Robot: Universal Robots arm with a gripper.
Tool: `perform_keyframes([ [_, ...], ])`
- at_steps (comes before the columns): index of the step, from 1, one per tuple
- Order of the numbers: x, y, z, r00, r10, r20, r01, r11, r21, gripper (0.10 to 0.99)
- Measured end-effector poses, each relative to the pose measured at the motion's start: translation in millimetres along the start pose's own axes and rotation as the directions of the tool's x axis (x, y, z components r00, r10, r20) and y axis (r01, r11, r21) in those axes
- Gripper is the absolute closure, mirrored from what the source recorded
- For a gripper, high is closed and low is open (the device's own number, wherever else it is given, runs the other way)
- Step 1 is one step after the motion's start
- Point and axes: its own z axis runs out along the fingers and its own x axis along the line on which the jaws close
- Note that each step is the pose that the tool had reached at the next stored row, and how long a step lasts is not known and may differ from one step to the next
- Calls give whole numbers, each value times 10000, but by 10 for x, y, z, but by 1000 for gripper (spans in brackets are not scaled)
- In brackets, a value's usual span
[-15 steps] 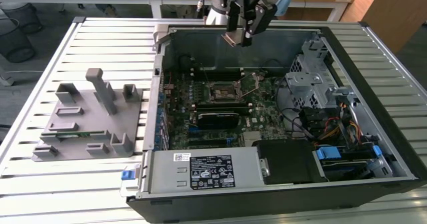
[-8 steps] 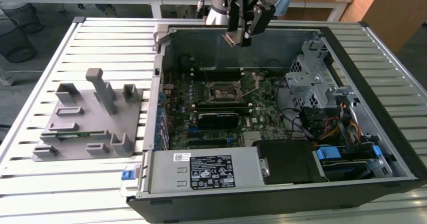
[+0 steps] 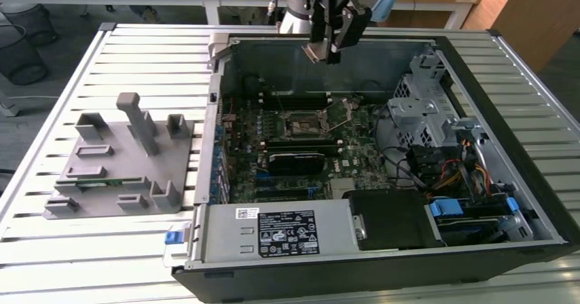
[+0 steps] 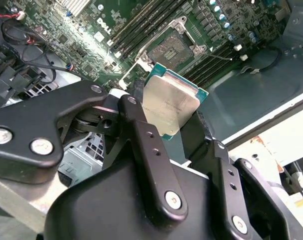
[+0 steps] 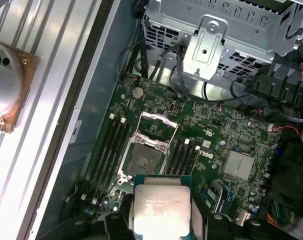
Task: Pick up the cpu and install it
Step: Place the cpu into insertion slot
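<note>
A slatted metal bench [image 3: 54, 250] carries an open black computer case [image 3: 544, 202], lying on its side with its inside facing up. On the exterior view's left, beside the case, a grey moulded fixture [image 3: 118, 168] with upright posts and shallow pockets rests on the bench. The green motherboard [image 3: 363, 151] covers the floor of the case, with a silver drive cage [image 3: 422, 110] towards the exterior view's right and a metal power supply box [image 3: 272, 229] along the near edge. The hand [image 3: 324, 56] hangs above the far part of the case, clear of the board. Below it is the square socket [image 5: 144, 157], its metal frame folded back and rows of memory slots on either side. In both wrist views the hand's two black fingers [image 4: 141, 130] are closed on opposite edges of the cpu [image 4: 171, 105], whose silvery top faces the cameras. The cpu is held in the air above the socket, apart from it and not seated.
</note>
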Motion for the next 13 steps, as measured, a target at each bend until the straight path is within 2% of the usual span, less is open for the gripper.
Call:
perform_keyframes([
  [13, 0, 0, 6, 9966, 826, 32, -826, 9966, -12, 545],
])
